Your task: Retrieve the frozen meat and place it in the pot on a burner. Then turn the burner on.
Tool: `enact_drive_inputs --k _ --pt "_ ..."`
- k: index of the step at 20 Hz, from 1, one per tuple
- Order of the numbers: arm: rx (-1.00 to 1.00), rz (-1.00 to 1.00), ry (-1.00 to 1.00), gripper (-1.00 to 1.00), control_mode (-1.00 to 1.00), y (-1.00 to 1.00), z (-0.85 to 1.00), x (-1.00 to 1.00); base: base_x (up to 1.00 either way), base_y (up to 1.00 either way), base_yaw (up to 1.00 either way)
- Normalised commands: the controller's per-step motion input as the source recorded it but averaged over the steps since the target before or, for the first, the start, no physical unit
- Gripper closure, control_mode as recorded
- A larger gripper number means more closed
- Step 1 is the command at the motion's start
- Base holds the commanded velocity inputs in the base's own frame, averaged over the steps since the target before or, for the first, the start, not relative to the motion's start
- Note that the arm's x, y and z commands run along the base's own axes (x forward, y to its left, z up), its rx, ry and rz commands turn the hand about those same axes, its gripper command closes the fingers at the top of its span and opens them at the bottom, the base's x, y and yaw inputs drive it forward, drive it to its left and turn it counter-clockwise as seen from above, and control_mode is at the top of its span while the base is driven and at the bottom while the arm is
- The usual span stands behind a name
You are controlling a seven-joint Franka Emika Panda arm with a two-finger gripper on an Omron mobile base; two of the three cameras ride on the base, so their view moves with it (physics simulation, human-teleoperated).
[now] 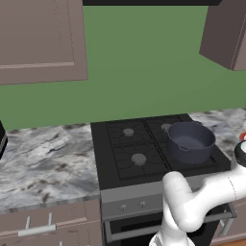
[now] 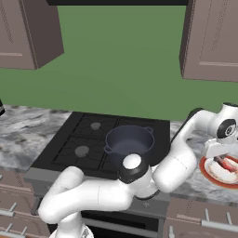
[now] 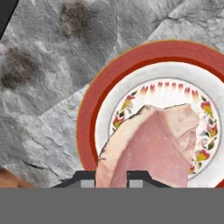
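The frozen meat (image 3: 153,140) is a pink slab with paler streaks lying on a red-rimmed white plate (image 3: 131,65). My gripper (image 3: 111,180) reaches down onto it, fingertips (image 3: 87,180) shut on the slab's near end. From the right base view, the gripper (image 2: 222,158) hangs over that plate (image 2: 207,170) on the counter right of the stove, with a strip of meat (image 2: 228,163) below it. The dark blue-grey pot (image 1: 192,153) (image 2: 128,139) stands with nothing in it on the stove's front right burner, which it hides.
The black stove (image 1: 115,166) has three uncovered burners (image 1: 139,159) and small knobs (image 1: 124,208) on its front panel. Marble counter (image 1: 43,158) runs on both sides. Wall cabinets (image 2: 211,39) hang above. My arm arches across the stove's front right corner.
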Motion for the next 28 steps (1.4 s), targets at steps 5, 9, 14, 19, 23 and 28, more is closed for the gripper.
enact_drive_inputs --k 5,9,14,19,23,28 --pt "0.0 0.0 -0.11 1.0 -1.0 0.65 0.05 -0.85 0.0 0.0 0.0" --pt "-0.05 0.01 -0.21 1.0 -1.0 0.66 0.05 -0.89 0.0 0.0 0.0" --pt "-0.15 0.07 -0.19 1.0 -1.0 0.86 0.02 -0.97 0.0 0.0 0.0" --pt "-0.27 0.1 -0.23 1.0 -1.0 0.93 0.17 -0.82 0.0 0.0 0.0" --pt "-0.37 0.1 -0.21 1.0 -1.0 0.89 0.36 -0.45 0.0 0.0 0.0" --pt "-0.35 0.16 -0.24 1.0 -1.0 0.45 0.59 -0.28 0.0 0.0 0.0"
